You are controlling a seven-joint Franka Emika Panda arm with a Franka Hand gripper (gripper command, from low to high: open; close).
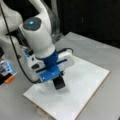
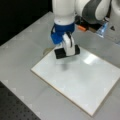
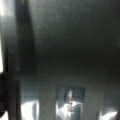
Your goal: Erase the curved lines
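Observation:
A white rectangular board [image 1: 82, 85] [image 2: 82, 82] lies on the grey table. My gripper [image 1: 59, 80] [image 2: 67, 50] points down over the board and is shut on a black block eraser [image 1: 60, 84] [image 2: 60, 53]. In a front view the eraser sits near the board's top-left corner. Just below it there, a small faint dark smear [image 2: 65, 66] marks the board. I cannot tell whether that smear is the curve lines or a shadow. No line shows elsewhere on the board. The wrist view is a dark blur.
An orange piece [image 1: 10, 80] [image 2: 81, 28] and a clear blue-tinted object [image 1: 6, 68] [image 2: 103, 28] sit on the table near the arm's base. A black cable [image 1: 15, 50] hangs by the arm. A dark perforated surface [image 2: 17, 110] borders the table.

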